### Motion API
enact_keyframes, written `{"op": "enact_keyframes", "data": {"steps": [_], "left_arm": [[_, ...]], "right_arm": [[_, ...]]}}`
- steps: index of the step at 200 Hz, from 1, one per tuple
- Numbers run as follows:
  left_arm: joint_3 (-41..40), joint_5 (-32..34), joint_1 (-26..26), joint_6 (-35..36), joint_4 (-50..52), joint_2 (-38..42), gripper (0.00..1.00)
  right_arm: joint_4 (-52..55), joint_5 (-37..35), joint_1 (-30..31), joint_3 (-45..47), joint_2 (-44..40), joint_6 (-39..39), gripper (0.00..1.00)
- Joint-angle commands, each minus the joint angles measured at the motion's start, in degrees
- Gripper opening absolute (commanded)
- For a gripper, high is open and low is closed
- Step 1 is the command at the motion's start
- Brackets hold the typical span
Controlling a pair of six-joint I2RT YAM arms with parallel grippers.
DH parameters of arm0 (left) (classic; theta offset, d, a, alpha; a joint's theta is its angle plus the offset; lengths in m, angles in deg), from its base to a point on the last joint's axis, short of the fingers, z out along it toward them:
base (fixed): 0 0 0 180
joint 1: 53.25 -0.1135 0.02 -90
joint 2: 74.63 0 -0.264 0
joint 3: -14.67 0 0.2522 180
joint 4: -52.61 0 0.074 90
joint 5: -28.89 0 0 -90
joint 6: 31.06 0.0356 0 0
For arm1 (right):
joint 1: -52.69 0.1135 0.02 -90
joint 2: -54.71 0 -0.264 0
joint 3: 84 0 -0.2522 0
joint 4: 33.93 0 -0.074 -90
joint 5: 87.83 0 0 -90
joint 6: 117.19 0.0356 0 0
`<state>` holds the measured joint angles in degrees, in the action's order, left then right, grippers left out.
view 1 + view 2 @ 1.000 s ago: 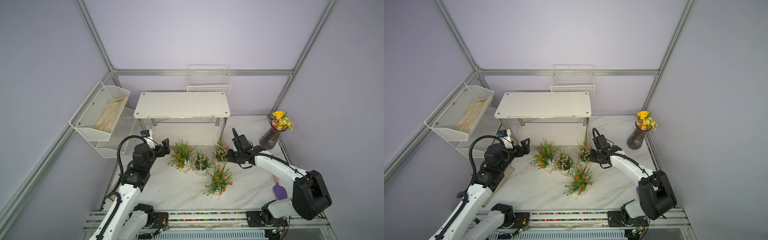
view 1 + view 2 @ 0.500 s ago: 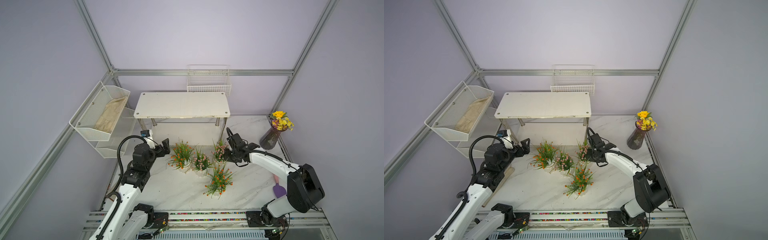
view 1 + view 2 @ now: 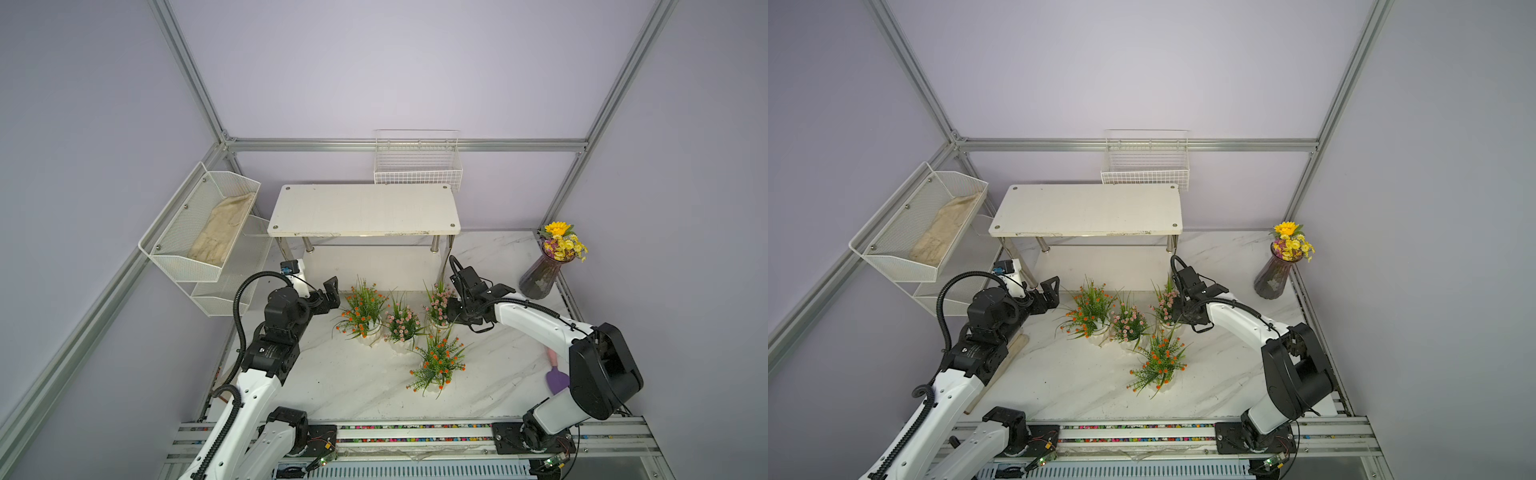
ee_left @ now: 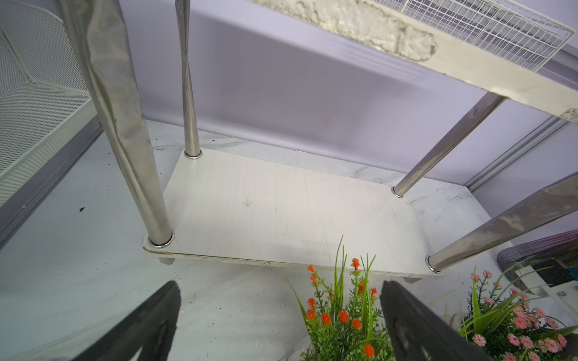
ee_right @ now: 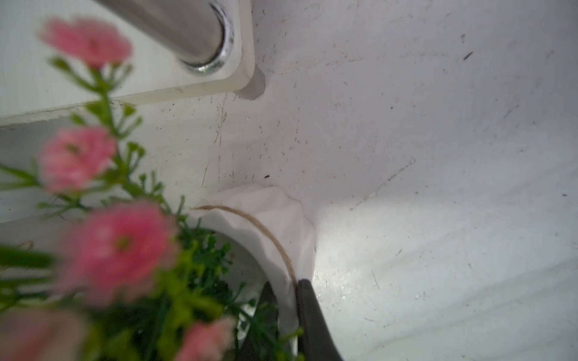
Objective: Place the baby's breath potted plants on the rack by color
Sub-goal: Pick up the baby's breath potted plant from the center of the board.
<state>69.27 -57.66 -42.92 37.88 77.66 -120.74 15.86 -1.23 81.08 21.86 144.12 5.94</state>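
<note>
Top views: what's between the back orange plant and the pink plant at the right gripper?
The second pink plant, between orange plant and gripped pink plant; both top views show it.

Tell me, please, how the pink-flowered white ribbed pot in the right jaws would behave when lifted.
Pinched at one wall by the right gripper, the white ribbed pot will probably hang tilted. Its smooth rim may slip.

Held pink plant [image 3: 437, 301]: you see it upright, its white ribbed pot rim pinched in the right gripper [image 5: 284, 289].
Second pink plant [image 3: 401, 322]: upright, just beyond the held one from that gripper.
First orange plant [image 3: 361, 309]: upright, just ahead of the left gripper [image 3: 332, 297].
Second orange plant [image 3: 438, 365]: upright, near the right gripper, on the arm-base side.
Rack [image 3: 365, 208]: white, two boards, chrome legs; it stands beyond both grippers.
</note>
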Motion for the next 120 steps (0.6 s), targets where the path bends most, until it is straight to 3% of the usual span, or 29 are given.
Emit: {"op": "enact_keyframes", "data": {"steps": [1,120], "left_arm": [[1.83,0.42,0.39,-0.91,-1.55,0.85,1.0],[1.96,-0.01,0.44,-1.09,-1.51,1.23,1.0]], "right_arm": [[3.25,-0.56,0.35,-1.76,-0.29,-0.75,0.03],[19.62,-3.52,0.32,-18.33,-6.17,-5.72,0.0]]}}
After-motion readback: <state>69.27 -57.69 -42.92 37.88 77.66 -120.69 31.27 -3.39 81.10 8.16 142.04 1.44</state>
